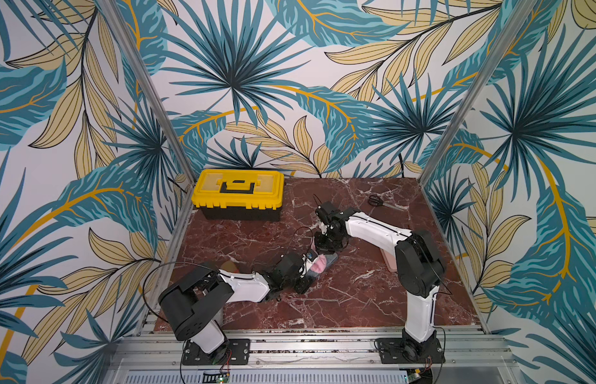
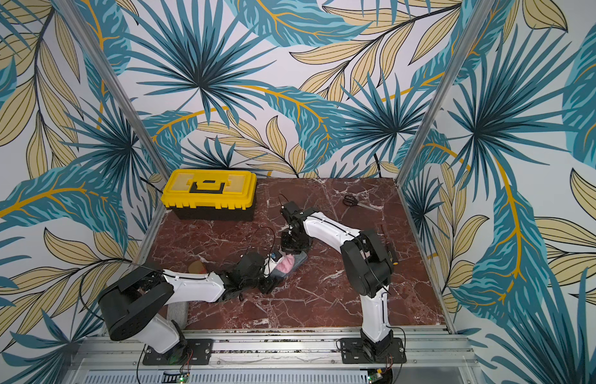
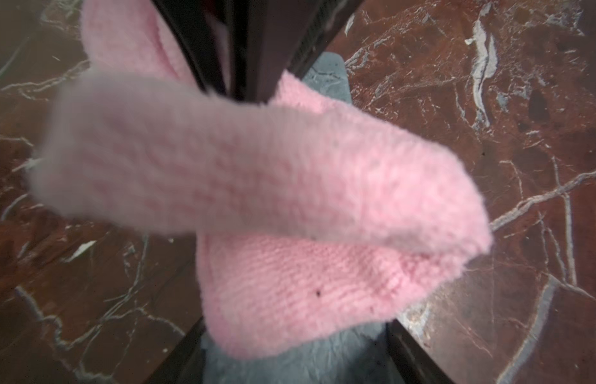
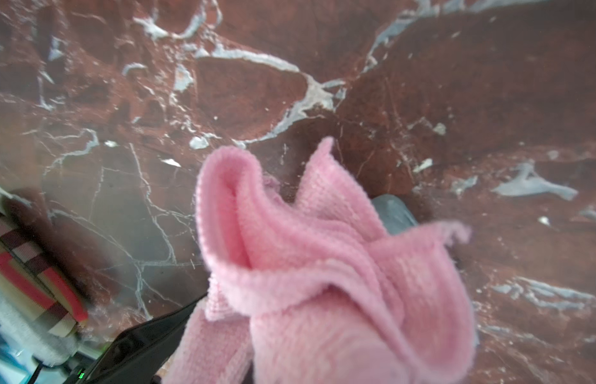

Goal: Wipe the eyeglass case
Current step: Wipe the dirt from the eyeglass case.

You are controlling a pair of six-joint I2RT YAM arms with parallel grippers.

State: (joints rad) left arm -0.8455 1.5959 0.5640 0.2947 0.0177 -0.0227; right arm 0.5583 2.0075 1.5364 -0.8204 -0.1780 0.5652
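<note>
The grey eyeglass case lies on the red marble table, near its middle. My left gripper is shut on its near end, with a black finger pressed against each long side of the case. A pink knitted cloth lies bunched on top of the case and hides most of it. From above, my right gripper reaches down, shut on the cloth. One of its fingers shows; the cloth covers the other.
A yellow toolbox stands at the back left of the table. Black scissors lie at the back right. A pale pink object sits behind the right arm, and a small orange-yellow thing behind the left arm.
</note>
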